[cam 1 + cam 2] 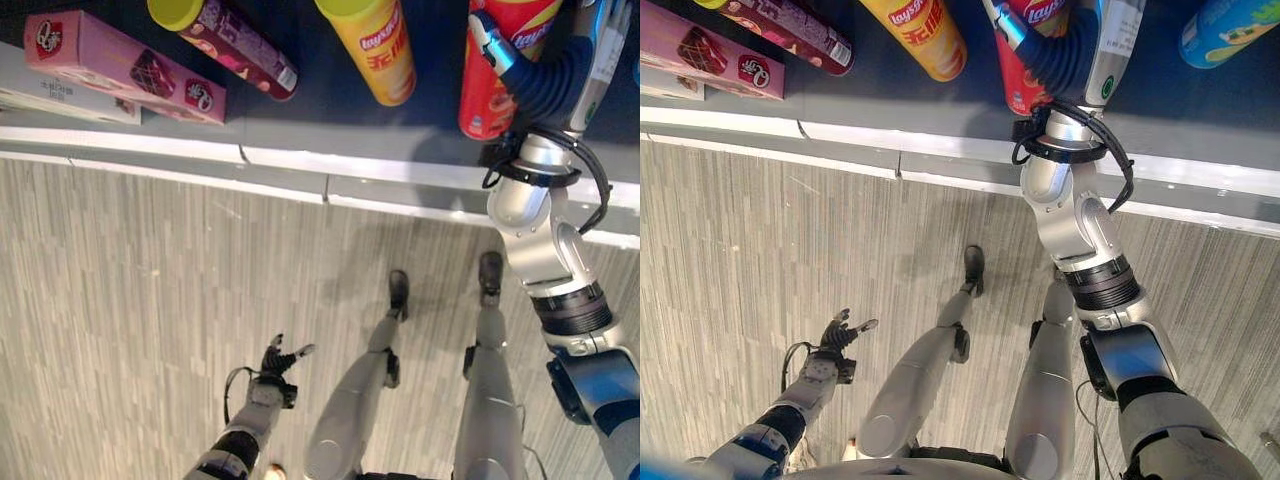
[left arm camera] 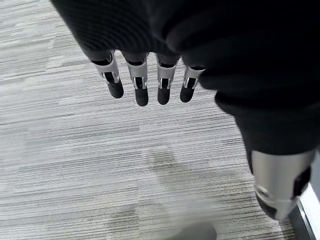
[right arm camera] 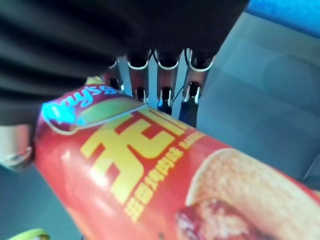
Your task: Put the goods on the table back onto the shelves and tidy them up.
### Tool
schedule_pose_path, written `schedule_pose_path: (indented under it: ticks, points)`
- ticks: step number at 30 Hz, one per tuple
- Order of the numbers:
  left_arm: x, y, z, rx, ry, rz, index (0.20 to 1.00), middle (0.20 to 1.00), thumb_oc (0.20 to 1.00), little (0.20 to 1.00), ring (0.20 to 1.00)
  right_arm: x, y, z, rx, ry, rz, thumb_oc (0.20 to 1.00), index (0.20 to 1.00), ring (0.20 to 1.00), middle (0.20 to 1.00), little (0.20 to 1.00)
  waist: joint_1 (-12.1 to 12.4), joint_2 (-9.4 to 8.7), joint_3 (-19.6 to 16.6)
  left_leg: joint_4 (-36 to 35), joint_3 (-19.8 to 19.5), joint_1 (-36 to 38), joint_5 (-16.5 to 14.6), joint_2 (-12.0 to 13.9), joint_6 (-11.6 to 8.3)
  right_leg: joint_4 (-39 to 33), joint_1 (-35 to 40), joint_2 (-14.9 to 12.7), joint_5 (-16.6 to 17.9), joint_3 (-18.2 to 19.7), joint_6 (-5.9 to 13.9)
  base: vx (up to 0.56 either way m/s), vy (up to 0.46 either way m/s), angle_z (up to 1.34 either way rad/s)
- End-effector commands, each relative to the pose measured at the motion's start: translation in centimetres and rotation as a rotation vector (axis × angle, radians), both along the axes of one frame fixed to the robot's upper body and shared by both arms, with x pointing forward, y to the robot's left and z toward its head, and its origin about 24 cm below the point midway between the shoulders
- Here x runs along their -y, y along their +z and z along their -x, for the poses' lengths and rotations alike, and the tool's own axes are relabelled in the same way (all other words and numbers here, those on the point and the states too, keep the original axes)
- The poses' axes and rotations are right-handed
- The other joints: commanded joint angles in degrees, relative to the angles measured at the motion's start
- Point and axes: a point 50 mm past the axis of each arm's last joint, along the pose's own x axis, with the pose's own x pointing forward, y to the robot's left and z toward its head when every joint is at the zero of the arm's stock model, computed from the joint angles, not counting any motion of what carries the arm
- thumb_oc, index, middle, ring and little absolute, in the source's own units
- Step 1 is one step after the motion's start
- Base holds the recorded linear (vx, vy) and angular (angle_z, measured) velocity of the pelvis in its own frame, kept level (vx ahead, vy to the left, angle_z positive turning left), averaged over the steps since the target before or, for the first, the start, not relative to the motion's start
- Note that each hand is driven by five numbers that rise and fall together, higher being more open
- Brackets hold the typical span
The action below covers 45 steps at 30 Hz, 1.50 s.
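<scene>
Right hand (image 3: pixel 165 75), fingers wrapped round the red crisp can (image 1: pixel 490 80); left hand (image 1: pixel 278 360) hangs relaxed. Risk: tilted can knocks the neighbouring yellow can (image 1: pixel 375 45), rolling it.

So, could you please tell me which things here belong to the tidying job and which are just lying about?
Part of the job:
- red crisp can, held in the right robot hand
- yellow crisp can
- purple can
- pink box
- blue can
- dark table

Just there:
- left robot hand, open and idle over the striped floor
</scene>
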Motion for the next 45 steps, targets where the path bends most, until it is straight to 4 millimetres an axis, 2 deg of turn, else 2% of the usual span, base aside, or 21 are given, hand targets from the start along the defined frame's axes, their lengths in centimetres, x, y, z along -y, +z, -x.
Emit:
schedule_pose_path:
  ticks: [1,9,20,26,34,45]
  points:
    - [-0.1,0.5,-0.8,0.019,0.000,-0.023,1.000,1.000,1.000,1.000,1.000,-1.3,4.8,2.6,0.239,0.044,0.050,0.200,0.200,0.200,0.200,0.200,-0.54,7.14,2.50,0.29,-0.54,-1.45,-2.64,1.41,-5.15,8.60,-2.44,-1.57,-8.12,0.06,2.58,0.00,0.000,0.00]
    - [0.1,0.8,-1.2,0.036,-0.005,-0.010,1.000,1.000,1.000,1.000,1.000,-1.3,4.5,2.2,0.218,0.043,0.045,0.200,0.200,0.200,0.200,0.200,-0.35,7.83,2.50,0.29,-0.50,-1.58,-2.54,1.61,-5.25,9.52,-3.22,-1.40,-8.70,0.45,2.44,0.00,-0.002,-0.01]
    - [0.2,1.0,-1.4,0.039,-0.013,-0.031,1.000,1.000,1.000,1.000,1.000,-1.5,4.3,1.7,0.193,0.059,0.032,0.200,0.200,0.200,0.200,0.200,-0.16,7.72,2.50,0.29,-0.83,-1.17,-2.50,1.65,-5.36,10.01,-2.67,-1.26,-9.07,0.09,2.31,0.00,0.000,0.00]
    - [0.1,1.1,-1.6,0.045,-0.022,-0.038,1.000,1.000,1.000,1.000,1.000,-0.7,5.7,1.6,0.227,0.003,0.020,0.200,0.200,0.200,0.200,0.200,0.34,7.63,2.44,0.29,-1.01,-1.37,-2.45,1.68,-5.58,10.20,-2.65,-1.24,-9.33,-0.01,2.31,0.00,0.000,0.00]
    - [0.3,1.3,-1.9,0.055,-0.034,-0.041,1.000,1.000,1.000,1.000,1.000,0.0,6.2,1.4,0.240,-0.034,0.009,0.200,0.200,0.200,0.200,0.200,0.64,7.80,2.15,0.29,-0.98,-1.52,-2.43,1.68,-5.67,10.39,-2.90,-1.15,-9.52,0.18,2.32,0.00,0.000,0.00]
    - [0.5,1.4,-2.1,0.057,-0.029,-0.037,1.000,1.000,1.000,1.000,1.000,0.0,5.3,1.1,0.209,-0.020,-0.004,0.200,0.200,0.200,0.200,0.200,0.35,7.62,2.31,0.29,-0.82,-1.49,-2.46,1.87,-5.70,10.70,-3.35,-0.97,-9.57,0.46,2.29,0.00,0.000,0.00]
